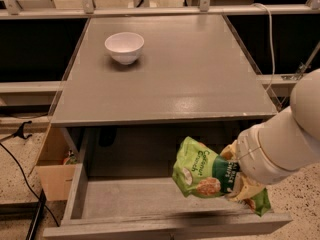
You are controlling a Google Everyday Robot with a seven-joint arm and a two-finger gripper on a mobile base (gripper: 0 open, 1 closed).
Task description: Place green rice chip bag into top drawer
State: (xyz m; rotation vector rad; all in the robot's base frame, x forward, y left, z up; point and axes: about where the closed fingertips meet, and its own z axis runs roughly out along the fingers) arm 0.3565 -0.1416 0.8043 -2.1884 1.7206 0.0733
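Claw [237, 175] around chip bag [196, 167], above open drawer [127, 198]

Lab: cables [271, 49], jaws with bag [199, 168] over drawer [130, 200]

gripper [234, 176]: near right, hiding behind arm [280, 149] and green rice chip bag [200, 168]
top drawer [130, 200]: front running off near edge
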